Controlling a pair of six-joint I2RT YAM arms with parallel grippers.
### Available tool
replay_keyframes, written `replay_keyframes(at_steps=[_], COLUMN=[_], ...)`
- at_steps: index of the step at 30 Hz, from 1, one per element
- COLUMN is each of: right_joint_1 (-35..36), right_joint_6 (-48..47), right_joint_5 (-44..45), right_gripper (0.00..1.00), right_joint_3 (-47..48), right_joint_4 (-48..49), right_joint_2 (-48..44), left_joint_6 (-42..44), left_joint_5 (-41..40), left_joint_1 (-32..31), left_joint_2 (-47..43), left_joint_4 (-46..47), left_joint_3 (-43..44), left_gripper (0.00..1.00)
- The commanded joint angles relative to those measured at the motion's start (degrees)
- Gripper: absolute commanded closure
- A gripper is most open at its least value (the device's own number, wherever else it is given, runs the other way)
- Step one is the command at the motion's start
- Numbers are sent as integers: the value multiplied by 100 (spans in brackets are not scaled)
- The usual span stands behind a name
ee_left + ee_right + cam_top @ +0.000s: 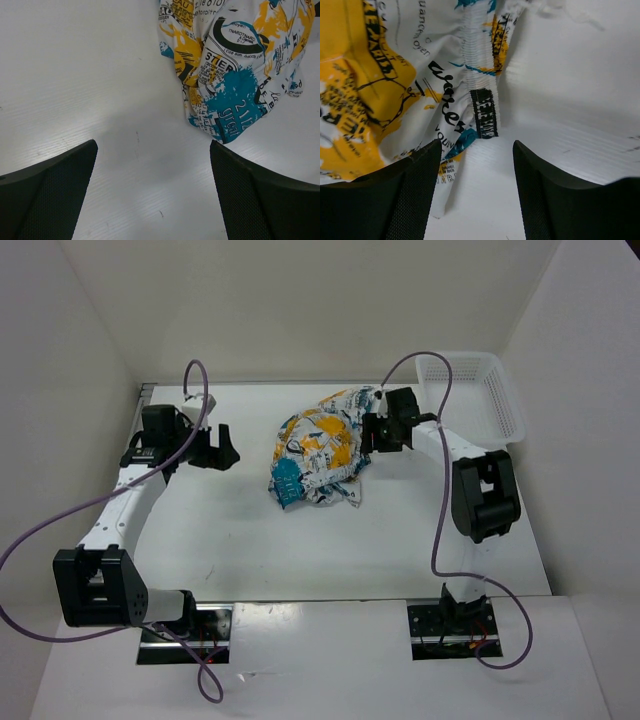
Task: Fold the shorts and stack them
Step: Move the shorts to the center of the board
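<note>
- Shorts (318, 448): crumpled heap, teal, yellow-orange and black print on white, mid-table towards the far side. Unfolded; whether one piece or two lie bunched there is hard to make out.
- Right gripper (372, 432): at the heap's right edge, fingers apart. Bare table (250, 540) shows between them, the elastic waistband hem just ahead. Left finger (415, 190) overlaps the cloth; nothing clamped.
- Left gripper (226, 452): jaws spread wide, high over the table, well left of the heap, holding nothing.
- White lattice basket (500, 400): far right corner, apart from the shorts.
</note>
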Motion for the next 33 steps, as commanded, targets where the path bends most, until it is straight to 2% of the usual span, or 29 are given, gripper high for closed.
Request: replay_keyframes(at_steps=[1, 7, 12, 16, 17, 19, 21, 23, 26, 28, 29, 33], right_joint_1=[101, 101, 101, 101, 101, 101, 101, 101, 101, 101, 101, 153], right_joint_6=[446, 657, 913, 527, 395, -9, -237, -432, -642, -643, -643, -398], right_joint_5=[-365, -365, -14, 294, 425, 513, 514, 462, 251, 136, 32, -215], right_gripper=[36, 36, 38, 78, 93, 100, 100, 100, 100, 100, 100, 100], right_joint_3=[231, 355, 162, 380, 434, 609, 829, 1091, 1373, 1497, 1558, 1559], right_joint_4=[335, 388, 510, 633, 634, 634, 582, 441, 239, 160, 159, 54], right_joint_2=[376, 807, 1070, 1141, 1141, 1020, 852, 537, 45, -202, -325, -922], left_joint_6=[23, 23, 23, 23, 23, 23, 23, 23, 23, 23, 23, 23], left_joint_5=[390, 390, 513, 565, 644, 960, 1180, 875, -310, -1160, -1340, -1474], left_joint_1=[-13, -13, -13, -13, -13, -13, -135, -416, -1434, -2162, -2305, -2544], left_joint_2=[-33, -33, 151, 151, 151, 151, 151, 203, 405, 634, 730, 1416], left_joint_4=[-56, -56, -109, -170, -231, -414, -565, -671, -750, -288, -67, 1005], left_joint_3=[-172, -226, -278, -278, -278, -278, -340, -418, -472, -525, -525, -201], left_gripper=[0, 0, 0, 0, 0, 0, 0, 0, 0, 0, 0, 0])
